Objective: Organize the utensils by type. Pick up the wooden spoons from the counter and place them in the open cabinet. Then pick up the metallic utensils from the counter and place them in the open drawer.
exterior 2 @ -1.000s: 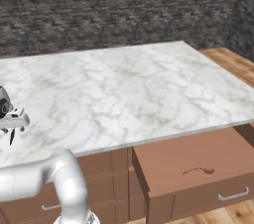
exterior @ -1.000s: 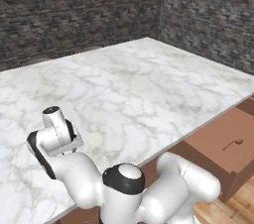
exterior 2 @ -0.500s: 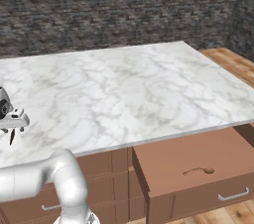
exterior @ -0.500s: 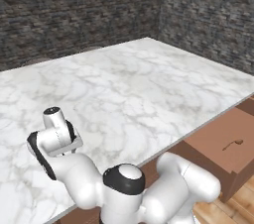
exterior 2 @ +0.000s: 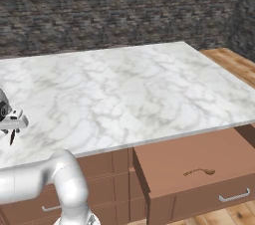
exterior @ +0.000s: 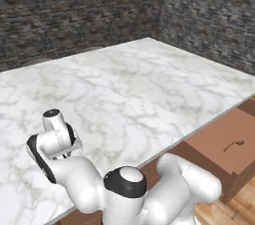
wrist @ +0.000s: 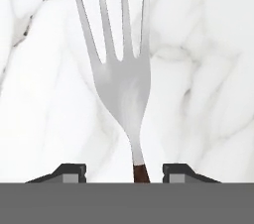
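Observation:
A metal fork (wrist: 123,82) with a dark brown handle lies on the white marble counter (wrist: 208,44), tines pointing away from the hand. My gripper (wrist: 124,171) is open; its fingertips (wrist: 72,171) stand well apart on either side of the fork's thin neck, not touching it. In the base views the gripper (exterior 2: 11,128) hangs low over the counter's near left part (exterior: 60,147), and the hand hides most of the fork. No wooden spoons can be seen, and neither can the open cabinet.
The open brown drawer (exterior 2: 199,189) juts out below the counter's front edge at the right, with a small utensil (exterior 2: 199,171) lying inside; it is also seen as the drawer (exterior: 219,139). Dark stone walls stand behind the counter.

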Tool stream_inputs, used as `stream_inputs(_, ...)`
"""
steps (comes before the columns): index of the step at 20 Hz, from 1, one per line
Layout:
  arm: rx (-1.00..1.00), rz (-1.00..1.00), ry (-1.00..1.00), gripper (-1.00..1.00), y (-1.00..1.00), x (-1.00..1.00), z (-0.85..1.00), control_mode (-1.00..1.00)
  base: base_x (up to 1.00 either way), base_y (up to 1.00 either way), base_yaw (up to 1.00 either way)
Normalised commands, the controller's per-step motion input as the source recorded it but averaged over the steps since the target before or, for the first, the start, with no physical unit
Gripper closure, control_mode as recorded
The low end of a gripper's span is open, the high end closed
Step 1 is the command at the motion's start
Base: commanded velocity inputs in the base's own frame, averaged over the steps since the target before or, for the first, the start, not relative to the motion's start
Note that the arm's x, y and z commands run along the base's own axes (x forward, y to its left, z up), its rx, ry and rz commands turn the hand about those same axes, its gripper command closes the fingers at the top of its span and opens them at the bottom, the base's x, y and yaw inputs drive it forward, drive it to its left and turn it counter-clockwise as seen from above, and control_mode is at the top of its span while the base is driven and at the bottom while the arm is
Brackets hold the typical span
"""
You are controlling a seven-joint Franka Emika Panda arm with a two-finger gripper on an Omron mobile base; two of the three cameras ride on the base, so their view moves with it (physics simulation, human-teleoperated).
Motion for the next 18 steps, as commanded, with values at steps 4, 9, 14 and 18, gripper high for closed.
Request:
stream_inputs(4, 0.01, 0.00, 0.00, 1.00, -0.14, -0.01, -0.59, -1.00, 0.00, 0.00, 0.00)
stream_inputs(9, 0.03, 0.00, 0.00, 1.00, -0.11, -0.04, -0.49, -1.00, 0.00, 0.00, 0.00)
stream_inputs(14, 0.04, 0.00, 0.00, 1.00, 0.00, -0.09, -0.18, -1.00, 0.00, 0.00, 0.00)
stream_inputs(18, 0.00, 0.00, 0.00, 1.00, -0.01, -0.09, 0.01, -1.00, 0.00, 0.00, 0.00)
